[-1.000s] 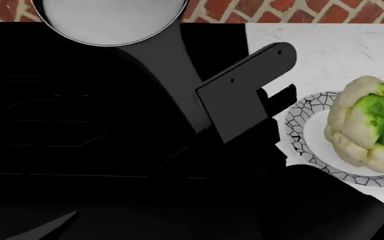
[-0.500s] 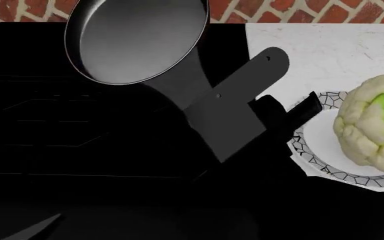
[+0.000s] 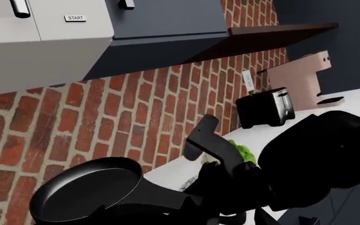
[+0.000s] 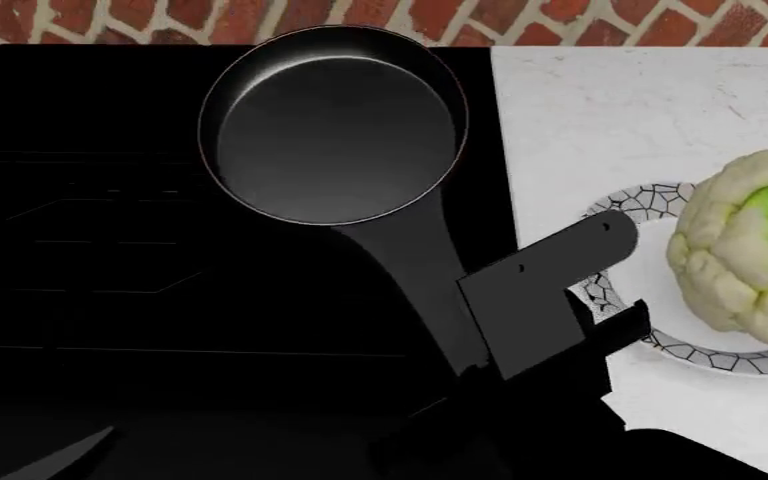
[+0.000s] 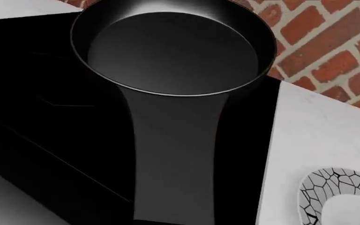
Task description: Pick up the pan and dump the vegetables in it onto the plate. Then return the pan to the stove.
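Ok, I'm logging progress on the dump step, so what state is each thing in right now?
pan: empty, upright, over the stove's back right part; whether it rests on it cannot be told
cauliflower: on the plate, green leaves showing
plate: on the white counter, holding the cauliflower
stove: nothing else on it
right gripper: shut on the pan's handle
left gripper: only its tip in view, at the front left

Behind my work I see a red brick wall (image 3: 136, 108), and against it a black toaster (image 3: 266, 107) stands on the white marbled counter (image 4: 624, 120). Just beside the toaster sits a pinkish coffee machine (image 3: 305, 79). A wall outlet (image 3: 248, 80) shows above the toaster, and a microwave with a START button (image 3: 75, 18) hangs overhead
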